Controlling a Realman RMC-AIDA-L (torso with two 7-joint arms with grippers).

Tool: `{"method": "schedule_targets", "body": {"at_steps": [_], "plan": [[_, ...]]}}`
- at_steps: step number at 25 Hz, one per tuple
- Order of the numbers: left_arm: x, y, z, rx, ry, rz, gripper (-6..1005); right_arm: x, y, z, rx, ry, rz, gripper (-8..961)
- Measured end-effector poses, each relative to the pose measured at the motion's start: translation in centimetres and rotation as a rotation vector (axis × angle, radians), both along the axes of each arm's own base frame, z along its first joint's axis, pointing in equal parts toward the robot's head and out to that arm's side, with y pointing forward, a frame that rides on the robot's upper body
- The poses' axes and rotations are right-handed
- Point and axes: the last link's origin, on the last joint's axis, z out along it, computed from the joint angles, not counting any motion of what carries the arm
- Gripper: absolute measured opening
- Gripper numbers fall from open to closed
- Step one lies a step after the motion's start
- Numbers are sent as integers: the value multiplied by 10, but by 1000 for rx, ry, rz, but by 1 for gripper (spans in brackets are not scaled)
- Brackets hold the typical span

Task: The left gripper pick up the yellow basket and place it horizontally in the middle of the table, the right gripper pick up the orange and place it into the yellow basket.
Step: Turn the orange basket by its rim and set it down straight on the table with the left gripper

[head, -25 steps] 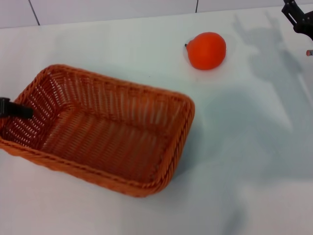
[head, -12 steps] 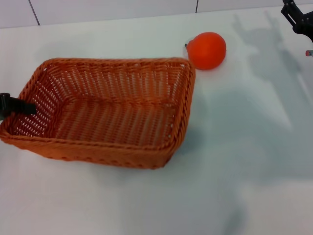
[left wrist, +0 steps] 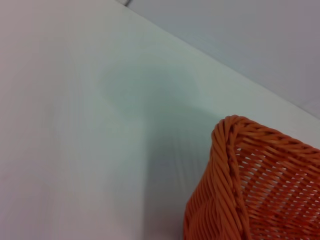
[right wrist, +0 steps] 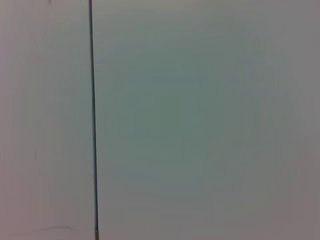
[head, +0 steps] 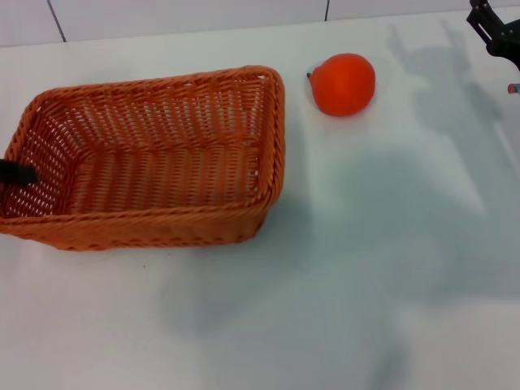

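A: How is the yellow basket [head: 146,166] held?

B: Its left rim is clamped by the left gripper [head: 16,172], on the table [head: 366,284].

A: Risk?

B: The nearby orange [head: 343,83] could be struck by its corner if swung further. The right gripper [head: 494,24] is parked far right; it is fully open.

The basket [head: 146,166] sits on the table [head: 341,309], left of centre, its long side running left to right. The orange [head: 344,84] lies on the table just beyond the basket's far right corner, apart from it. The left gripper [head: 16,173] reaches into the basket's left end. The right gripper [head: 496,28] is at the far right edge, well apart from the orange.
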Motion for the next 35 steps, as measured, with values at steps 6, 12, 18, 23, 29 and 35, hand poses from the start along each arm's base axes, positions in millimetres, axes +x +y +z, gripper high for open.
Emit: {"method": "schedule_targets", "body": {"at_steps": [6,12,18,23,29,35], "plan": [[-6,-6,0,37,3,30,150,1,0,-1,-5,-1,-9,945],[-10,-8,-2,58,2,46,150,2,1,-1,-10,-1,-14,945],[-8,-6,-2,65,6,41,150,2,2,-1,-12,-2,-19,945],[-7,-3,-1,70,9,35,150,2,2,-1,-11,-2,-19,946],[-7,-2,-2,79,11,39,150,1,2,0,-8,-3,-15,946],[-7,-1,-4,83,16,38,159,1,2,0,-8,-3,-15,946]]}}
